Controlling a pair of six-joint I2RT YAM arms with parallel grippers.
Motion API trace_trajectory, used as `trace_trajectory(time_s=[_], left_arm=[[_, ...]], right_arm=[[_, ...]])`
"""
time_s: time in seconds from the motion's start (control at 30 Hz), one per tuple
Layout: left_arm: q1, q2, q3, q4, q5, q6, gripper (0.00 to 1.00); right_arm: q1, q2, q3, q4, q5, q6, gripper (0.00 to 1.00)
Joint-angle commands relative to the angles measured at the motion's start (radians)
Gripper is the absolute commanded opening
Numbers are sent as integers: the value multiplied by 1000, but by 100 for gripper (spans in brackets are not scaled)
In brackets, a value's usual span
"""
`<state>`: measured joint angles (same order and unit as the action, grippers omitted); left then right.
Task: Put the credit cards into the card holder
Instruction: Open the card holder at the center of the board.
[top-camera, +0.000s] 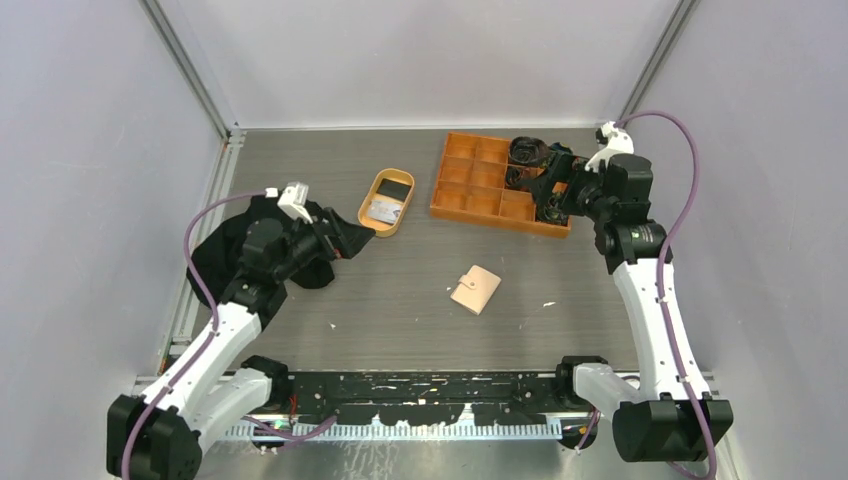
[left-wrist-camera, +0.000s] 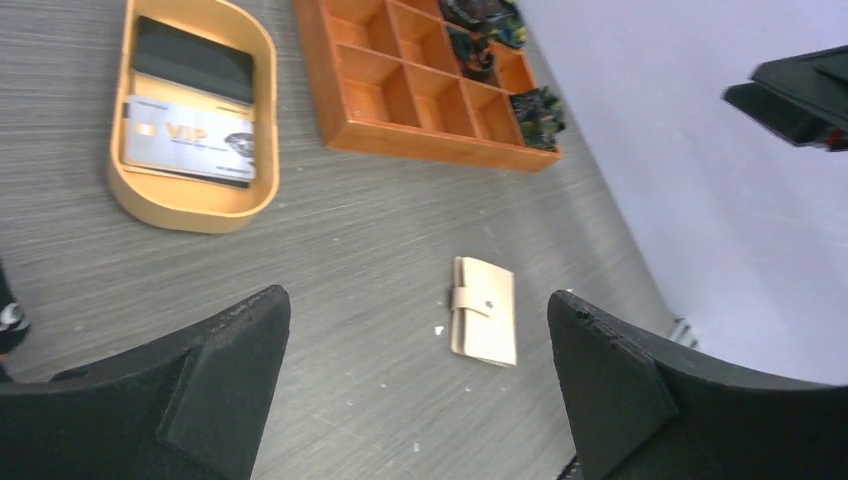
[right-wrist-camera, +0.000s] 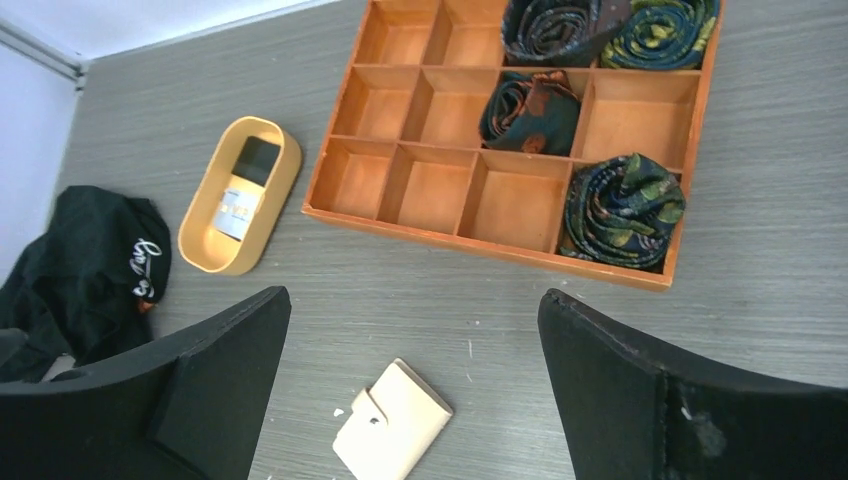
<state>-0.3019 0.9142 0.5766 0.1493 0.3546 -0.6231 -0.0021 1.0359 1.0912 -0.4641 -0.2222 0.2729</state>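
The beige card holder (top-camera: 476, 290) lies closed, snap tab fastened, on the grey table; it also shows in the left wrist view (left-wrist-camera: 484, 311) and the right wrist view (right-wrist-camera: 393, 422). A light grey-white card (top-camera: 384, 210) (left-wrist-camera: 190, 140) and a dark card (top-camera: 393, 188) (left-wrist-camera: 195, 60) lie in the oval tan tray (top-camera: 366, 208). No blue card shows. My left gripper (top-camera: 352, 238) (left-wrist-camera: 417, 298) is open and empty, left of the tray. My right gripper (top-camera: 548, 195) (right-wrist-camera: 415, 297) is open and empty above the orange box's right end.
The orange compartment box (top-camera: 470, 190) (right-wrist-camera: 440, 225) stands at the back right and holds several rolled dark ties (right-wrist-camera: 622, 208). A black cloth (top-camera: 215, 250) (right-wrist-camera: 90, 250) lies under the left arm. White walls close in both sides.
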Motion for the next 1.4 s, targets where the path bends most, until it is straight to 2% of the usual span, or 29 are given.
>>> trace_trajectory(time_s=[0.0, 0.07, 0.13, 0.2, 0.3, 0.37, 0.43, 0.5, 0.57, 0.77, 0.87, 1.0, 1.07, 1.17, 1.37], left_arm=[[7, -86, -55, 126, 99, -88, 99], [7, -84, -91, 179, 143, -116, 96], [3, -67, -108, 225, 214, -131, 93], [-46, -42, -109, 231, 227, -127, 89], [-218, -8, -111, 214, 125, -26, 88], [-341, 15, -118, 206, 13, 89, 88], [-408, 57, -149, 248, -44, 127, 88], [-418, 106, -199, 353, -49, 88, 87], [-418, 180, -253, 523, -48, 24, 83], [-429, 533, -249, 820, 14, -188, 65], [-440, 707, -205, 973, 52, -283, 59], [-457, 846, -193, 1105, 18, -334, 58], [-465, 865, -194, 1097, -18, -325, 56], [-477, 837, -189, 978, -76, -288, 55], [-542, 652, -104, 474, -270, -150, 57]], right_arm=[[-3, -18, 52, 73, -113, 23, 100], [-3, -5, 26, 103, -295, -18, 99], [-1, 22, -15, 143, -548, -96, 99], [2, 61, -64, 224, -758, -111, 100], [30, 125, -84, 225, -839, -157, 100], [36, 149, -80, 127, -827, -287, 99], [42, 161, -89, 17, -800, -430, 99], [47, 173, -104, -37, -763, -529, 99], [49, 204, -106, -79, -738, -581, 99], [115, 378, -66, -181, -610, -559, 100], [158, 481, -1, -304, -515, -613, 93], [186, 594, 91, -445, -446, -702, 77], [201, 615, 87, -445, -396, -733, 72], [240, 644, 82, -432, -298, -742, 69], [263, 708, 104, -422, -194, -687, 66]])
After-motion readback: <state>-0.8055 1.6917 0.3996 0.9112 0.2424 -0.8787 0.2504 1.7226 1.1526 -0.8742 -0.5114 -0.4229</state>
